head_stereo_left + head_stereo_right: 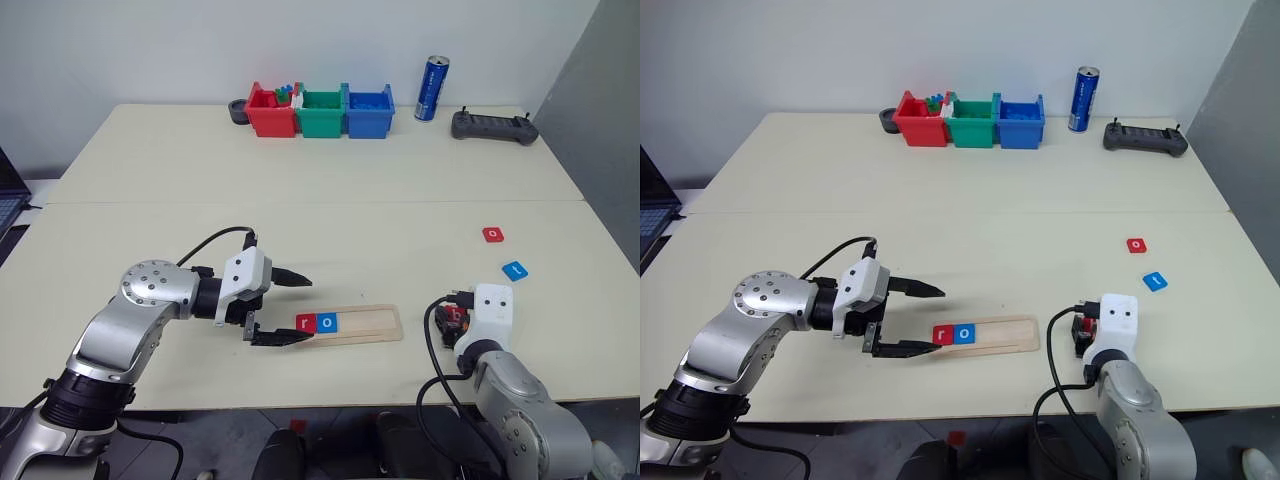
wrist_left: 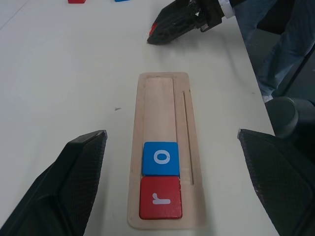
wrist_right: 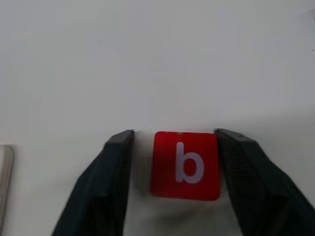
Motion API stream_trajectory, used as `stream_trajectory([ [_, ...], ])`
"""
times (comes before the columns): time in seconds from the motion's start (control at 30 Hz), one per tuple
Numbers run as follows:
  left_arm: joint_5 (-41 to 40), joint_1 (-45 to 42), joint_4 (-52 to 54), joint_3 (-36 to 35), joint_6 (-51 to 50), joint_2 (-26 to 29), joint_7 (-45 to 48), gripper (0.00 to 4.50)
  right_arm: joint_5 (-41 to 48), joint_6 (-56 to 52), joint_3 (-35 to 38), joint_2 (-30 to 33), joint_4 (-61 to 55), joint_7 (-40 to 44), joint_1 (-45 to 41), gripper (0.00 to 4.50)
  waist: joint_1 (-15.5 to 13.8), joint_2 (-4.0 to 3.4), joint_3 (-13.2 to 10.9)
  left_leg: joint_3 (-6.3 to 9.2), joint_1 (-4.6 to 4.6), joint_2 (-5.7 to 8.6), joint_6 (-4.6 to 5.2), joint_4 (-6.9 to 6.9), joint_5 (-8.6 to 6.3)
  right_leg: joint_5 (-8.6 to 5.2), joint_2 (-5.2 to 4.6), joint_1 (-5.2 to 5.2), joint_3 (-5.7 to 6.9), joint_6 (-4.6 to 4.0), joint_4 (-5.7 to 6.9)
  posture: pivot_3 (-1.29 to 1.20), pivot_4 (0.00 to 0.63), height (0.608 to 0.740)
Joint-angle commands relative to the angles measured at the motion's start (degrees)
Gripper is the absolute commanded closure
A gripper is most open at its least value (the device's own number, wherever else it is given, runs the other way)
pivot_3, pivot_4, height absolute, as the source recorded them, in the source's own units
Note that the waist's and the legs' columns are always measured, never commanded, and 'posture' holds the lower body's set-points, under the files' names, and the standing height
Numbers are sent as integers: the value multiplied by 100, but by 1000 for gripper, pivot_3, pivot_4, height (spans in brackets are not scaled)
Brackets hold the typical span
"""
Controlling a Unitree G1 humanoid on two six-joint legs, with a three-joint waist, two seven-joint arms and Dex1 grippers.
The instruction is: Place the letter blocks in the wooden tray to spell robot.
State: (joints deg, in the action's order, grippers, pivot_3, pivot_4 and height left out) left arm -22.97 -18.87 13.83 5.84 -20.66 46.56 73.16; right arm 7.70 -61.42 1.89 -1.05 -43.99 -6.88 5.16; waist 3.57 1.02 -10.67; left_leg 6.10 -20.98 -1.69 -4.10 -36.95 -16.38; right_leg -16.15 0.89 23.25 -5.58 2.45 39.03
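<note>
Left hand (image 1: pixel 283 306) open over the wooden tray's (image 1: pixel 375 322) left end, holding nothing. Tray holds red r block (image 2: pixel 160 197) and blue o block (image 2: pixel 160 158). Right hand (image 3: pixel 172 169) brackets the red b block (image 3: pixel 185 165); grip cannot be told.

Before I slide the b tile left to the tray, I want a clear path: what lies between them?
Nothing: in the left eye view only bare table separates the wooden tray from the red b tile at the right hand.

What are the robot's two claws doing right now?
Left gripper: open, empty, its fingers either side of the tray's end.
Right gripper: open, with the b block between its fingers; whether it grips it cannot be told.
</note>
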Motion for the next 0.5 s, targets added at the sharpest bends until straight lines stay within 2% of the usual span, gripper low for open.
stream_trajectory([
  [0.03, 72, -12, 19, -34, 198, 52, 26, 0, -56, 193, 211, 16, -165, -26, -109, 606, -3, 0, 0, -1, 0, 0, 0, 0, 0, 0, -1, 0, 0, 0, 0, 0, 150, 740],
  [0.1, 116, 48, -17, -36, 277, 54, 28, 0, -11, 162, 357, 74, -335, 29, -292, 15, -8, -1, 0, -1, -1, 1, 0, 0, 0, 0, -1, 0, 0, 0, -1, 0, 150, 740],
  [0.17, 150, 101, -37, -43, 342, 53, 19, 0, 109, 103, 480, 314, -493, 264, -554, 15, -3, -3, -2, -3, -1, 1, 0, 0, 0, 0, -1, 1, -2, 0, -1, 0, 150, 740],
  [0.23, 176, 142, -32, -49, 381, 45, -5, 0, 314, -50, 606, 885, -501, 784, -758, 15, -3, -3, -2, -1, -1, 0, 0, 0, 0, 0, 0, 2, 0, 0, 0, 0, 150, 740],
  [0.37, 213, 183, -31, -40, 432, 11, -47, 0, 1116, 107, 712, 2740, -182, 2793, -748, 15, -23, -6, -4, -3, -4, 3, 2, 0, -1, 0, -3, 0, 0, 0, -7, 0, 150, 740],
  [0.5, 235, 187, -39, -32, 452, 10, -73, 0, 1282, 1183, 548, 4272, 310, 4397, -462, 15, -29, -3, -6, 0, -5, 5, 8, 1, -4, -2, -2, -2, 3, 0, -8, 0, 150, 740],
])
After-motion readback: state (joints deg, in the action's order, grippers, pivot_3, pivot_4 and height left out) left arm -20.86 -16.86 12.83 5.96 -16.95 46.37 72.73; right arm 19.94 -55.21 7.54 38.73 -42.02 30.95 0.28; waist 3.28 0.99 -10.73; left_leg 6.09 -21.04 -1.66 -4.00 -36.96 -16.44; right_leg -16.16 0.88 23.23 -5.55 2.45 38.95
